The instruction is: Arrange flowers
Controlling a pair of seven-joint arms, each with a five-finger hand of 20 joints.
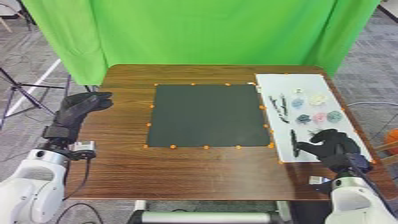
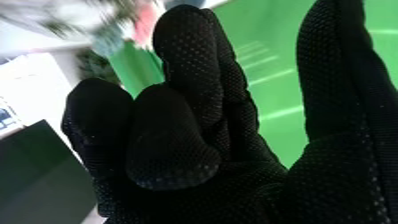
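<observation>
Flowers (image 1: 320,117) lay on the white sheet (image 1: 277,82); over its near end, the right hand (image 1: 338,146) was nearly closed.

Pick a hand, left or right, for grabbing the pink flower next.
Right, I'd say: the right hand is at the white board, near the pink flower; the left hand is across the dark mat.

A green curtain (image 1: 204,40) hangs at the back, black stand legs (image 1: 18,89) left of it.
</observation>
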